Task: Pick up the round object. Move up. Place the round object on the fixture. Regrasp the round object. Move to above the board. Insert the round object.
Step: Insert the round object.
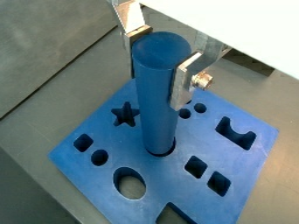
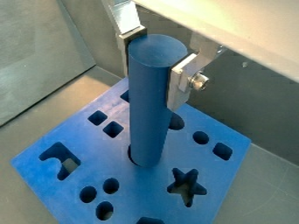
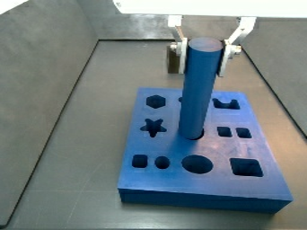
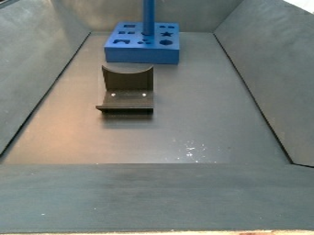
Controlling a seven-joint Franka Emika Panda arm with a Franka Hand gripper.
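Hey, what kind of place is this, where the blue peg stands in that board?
Probably a robot test cell: a grey walled enclosure, a blue slab board with shaped cut-outs, and the tool around the upright blue cylindrical peg.

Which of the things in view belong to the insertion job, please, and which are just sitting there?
Belonging to the job:
- round object, upright, lower end in a round hole
- board
- gripper, fingers beside the peg's top
- fixture, standing apart from the board

Just sitting there:
- nothing else visible on the floor
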